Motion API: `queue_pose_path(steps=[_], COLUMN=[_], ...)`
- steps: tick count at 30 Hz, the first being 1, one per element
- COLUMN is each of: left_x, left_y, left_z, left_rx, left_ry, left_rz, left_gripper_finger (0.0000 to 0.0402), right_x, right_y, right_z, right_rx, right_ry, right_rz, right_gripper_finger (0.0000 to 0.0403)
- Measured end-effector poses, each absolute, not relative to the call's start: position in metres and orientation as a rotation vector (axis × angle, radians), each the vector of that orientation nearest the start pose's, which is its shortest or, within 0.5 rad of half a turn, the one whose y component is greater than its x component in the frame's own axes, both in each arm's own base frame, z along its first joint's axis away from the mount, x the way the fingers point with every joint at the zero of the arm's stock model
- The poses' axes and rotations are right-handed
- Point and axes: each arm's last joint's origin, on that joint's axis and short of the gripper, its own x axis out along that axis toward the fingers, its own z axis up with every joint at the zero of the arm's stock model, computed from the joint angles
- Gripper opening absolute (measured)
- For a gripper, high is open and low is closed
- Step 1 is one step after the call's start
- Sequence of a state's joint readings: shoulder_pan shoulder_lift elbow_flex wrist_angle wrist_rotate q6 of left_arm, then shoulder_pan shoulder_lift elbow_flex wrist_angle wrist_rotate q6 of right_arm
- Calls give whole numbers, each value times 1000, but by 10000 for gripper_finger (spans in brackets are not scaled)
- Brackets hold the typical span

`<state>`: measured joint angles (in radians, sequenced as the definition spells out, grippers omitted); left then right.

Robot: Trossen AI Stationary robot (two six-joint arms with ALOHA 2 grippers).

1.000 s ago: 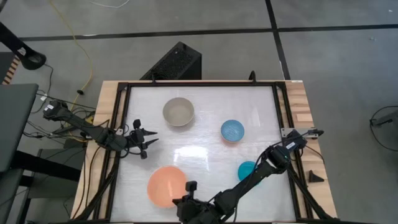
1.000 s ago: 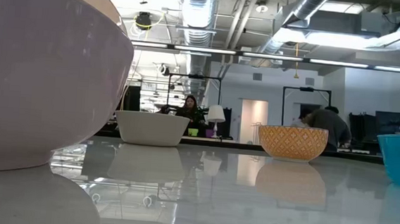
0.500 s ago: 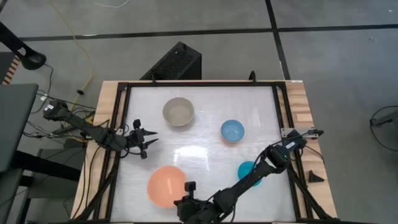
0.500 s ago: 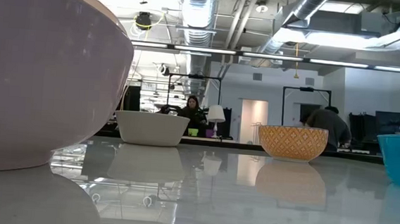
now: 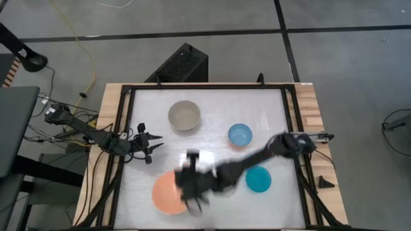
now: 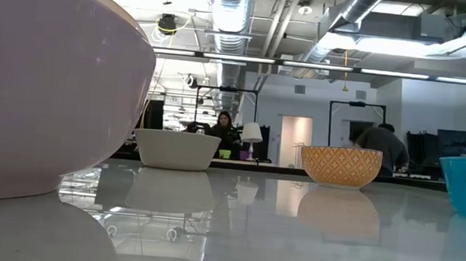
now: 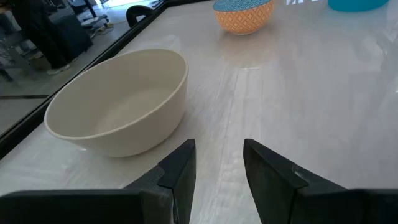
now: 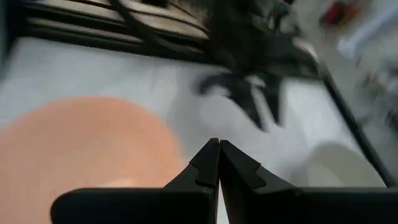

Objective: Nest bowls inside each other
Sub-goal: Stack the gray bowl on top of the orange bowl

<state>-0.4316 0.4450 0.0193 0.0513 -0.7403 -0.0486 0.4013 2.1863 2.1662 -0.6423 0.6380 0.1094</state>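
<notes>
Several bowls stand apart on the white table, each on its base. The salmon-pink bowl (image 5: 168, 192) (image 8: 74, 155) is near left, the beige-cream bowl (image 5: 184, 115) (image 7: 118, 102) far left. The small light blue bowl (image 5: 240, 135), orange-patterned outside (image 6: 341, 165), is right of centre. The teal bowl (image 5: 259, 179) is near right. My right gripper (image 5: 191, 160) (image 8: 217, 144) hangs shut and blurred above the table by the salmon bowl's right rim, holding nothing. My left gripper (image 5: 154, 146) (image 7: 217, 146) waits open at the left edge, pointing right across the table.
A black frame (image 5: 125, 128) on wooden borders runs round the table. A black box (image 5: 183, 64) stands on the floor past the far edge. People show in the room behind (image 6: 225, 130). The salmon bowl's wall (image 6: 47, 85) fills the low view's left.
My right gripper has swung up from the table's near edge toward the far side, staying shut, and is now beside the salmon bowl's right rim. Its arm has cleared the teal bowl, which now shows whole. No bowl has moved.
</notes>
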Motion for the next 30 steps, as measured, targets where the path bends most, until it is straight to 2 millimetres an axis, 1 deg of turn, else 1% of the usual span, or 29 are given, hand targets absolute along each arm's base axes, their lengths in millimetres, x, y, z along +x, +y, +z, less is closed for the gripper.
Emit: queue_pose_path(steps=[3, 4, 6, 8, 10, 12, 14, 16, 19, 22, 25, 29, 30], left_x=[110, 110, 110, 110, 110, 110, 110, 110, 111, 111, 111, 110, 110], left_y=[-29, -29, -29, -29, -29, -29, -29, -29, -29, -29, -29, -29, -29], left_z=[138, 138, 138, 138, 138, 138, 138, 138, 138, 138, 138, 138, 138], left_rx=[160, 160, 160, 160, 160, 160, 159, 160, 158, 158, 158, 159, 159], left_ry=[306, 305, 305, 305, 306, 305, 305, 306, 304, 303, 303, 305, 305], left_rz=[312, 312, 312, 312, 311, 312, 310, 311, 311, 310, 310, 311, 311], left_gripper_finger=[125, 125, 125, 125, 125, 125, 125, 125, 125, 125, 125, 125, 125], right_x=[462, 463, 466, 473, 477, 485, 489, 493, 498, 498, 499, 499, 500], right_y=[109, 89, 53, 25, 4, -14, -29, -41, -50, -53, -58, -64, -64], right_z=[333, 333, 329, 318, 310, 295, 283, 263, 242, 238, 235, 233, 229], right_rx=[-95, -68, -33, -37, -60, -79, -81, -88, -119, -130, -132, -107, -95], right_ry=[661, 701, 772, 816, 840, 862, 890, 954, 1012, 1025, 1003, 1007, 1006], right_rz=[-224, -211, -162, -120, -95, -101, -115, -123, -118, -128, -137, -116, -97], right_gripper_finger=[55, 58, 64, 70, 79, 93, 112, 137, 180, 222, 252, 262, 262])
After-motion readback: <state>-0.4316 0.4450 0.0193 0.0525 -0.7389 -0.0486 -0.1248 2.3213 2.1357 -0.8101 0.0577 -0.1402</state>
